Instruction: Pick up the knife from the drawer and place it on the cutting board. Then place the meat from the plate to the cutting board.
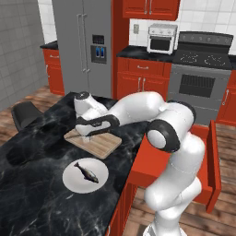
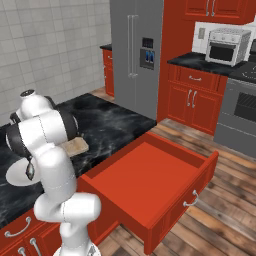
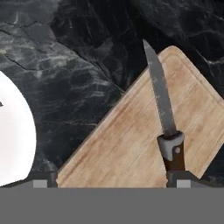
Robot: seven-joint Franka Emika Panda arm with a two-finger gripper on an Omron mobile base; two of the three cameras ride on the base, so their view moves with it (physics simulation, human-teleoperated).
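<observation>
Knife (image 3: 164, 109) lay flat on the board (image 3: 127, 144), gripper (image 1: 92, 135) spread wide above it (fish (image 1: 86, 171) sat on plate (image 1: 71, 180)).

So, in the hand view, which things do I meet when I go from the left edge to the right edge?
plate → bare black marble counter → cutting board → knife, which lies on the board, with more board to its right.

red cabinets (image 1: 143, 76), steel fridge (image 1: 85, 46) — grey tiled wall (image 2: 55, 55), wood floor (image 2: 220, 200).
</observation>
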